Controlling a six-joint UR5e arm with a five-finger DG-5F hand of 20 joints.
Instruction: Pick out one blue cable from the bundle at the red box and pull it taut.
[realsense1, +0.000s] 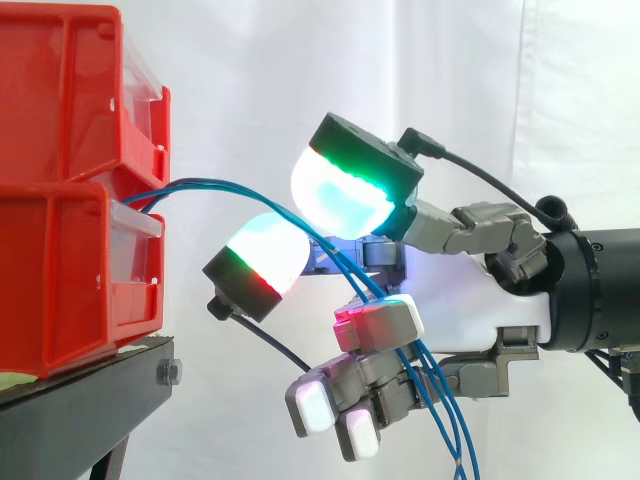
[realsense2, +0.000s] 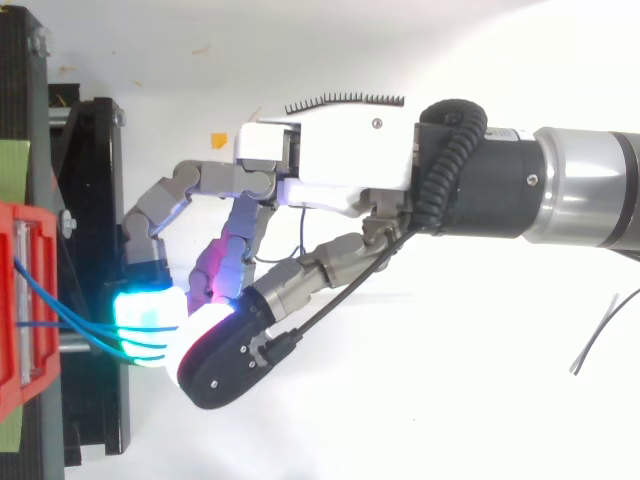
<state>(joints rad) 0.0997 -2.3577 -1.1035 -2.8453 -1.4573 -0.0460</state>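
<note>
Count: two red bins, stacked, upper bin (realsense1: 60, 90) on lower bin (realsense1: 60, 280), both on the black stand (realsense1: 80, 390). One hand (realsense1: 470, 290).

Blue cables (realsense1: 240, 188): at least three strands where they crossed the cyan pad in the top view. Exact number not certain, since the strands overlapped.

Side view: the bins stood at 9 o'clock from the hand. The cables came out of the gap between the two bins, arced slack toward 3 o'clock and passed between the upper glowing pad (realsense1: 340, 190) and the lower one (realsense1: 265, 250). They then dropped past the palm toward 5 o'clock.

Hand state: fingers were curled round the cable bundle, with the whole bundle running through them, not one strand apart. Whether the two large pads actually squeezed the strands was hard to make out.

Hidden or cut off: cable ends inside the bin gap were hidden, and the lower ends were cut off by the bottom edge. The bins were cut off at the left edge, and their contents could not be seen.
</note>
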